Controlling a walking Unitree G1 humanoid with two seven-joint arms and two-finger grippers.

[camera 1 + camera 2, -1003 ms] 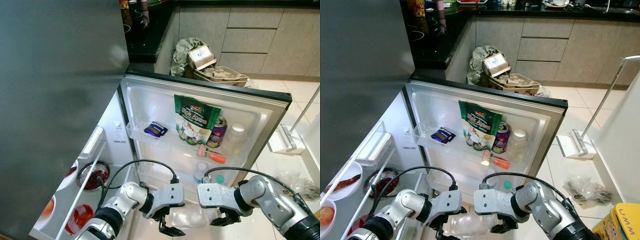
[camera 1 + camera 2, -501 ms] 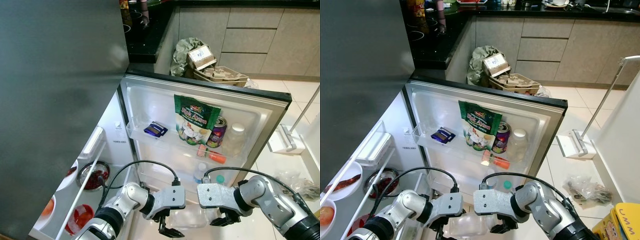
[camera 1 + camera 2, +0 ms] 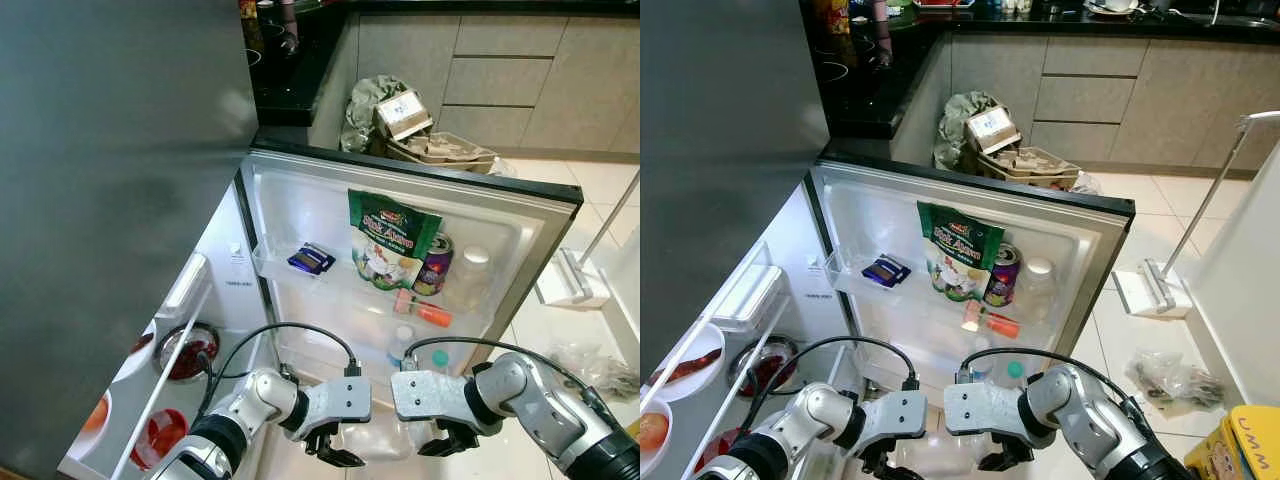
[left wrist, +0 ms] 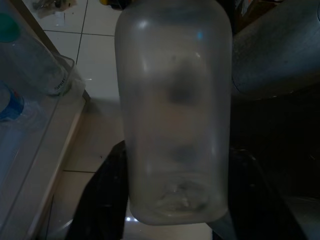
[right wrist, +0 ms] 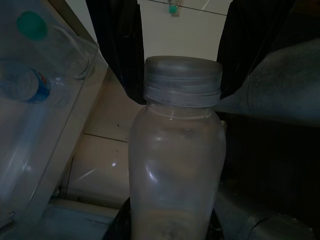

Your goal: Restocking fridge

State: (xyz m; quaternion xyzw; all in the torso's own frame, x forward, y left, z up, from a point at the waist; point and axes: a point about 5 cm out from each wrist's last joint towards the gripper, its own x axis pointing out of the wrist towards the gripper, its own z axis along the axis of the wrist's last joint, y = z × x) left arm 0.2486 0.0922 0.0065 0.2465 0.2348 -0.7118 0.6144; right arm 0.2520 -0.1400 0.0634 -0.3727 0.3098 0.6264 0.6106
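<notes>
At the bottom centre of the frame, the left gripper (image 3: 330, 455) and right gripper (image 3: 443, 443) pinch a cloudy plastic bottle (image 4: 173, 115) from either end, just below the open fridge door (image 3: 420, 235). The door shelves already hold a green pouch (image 3: 390, 240), a can and bottles, but this bottle is not yet shelved. Compared with a second ago, both grippers sit slightly lower and closer together.
</notes>
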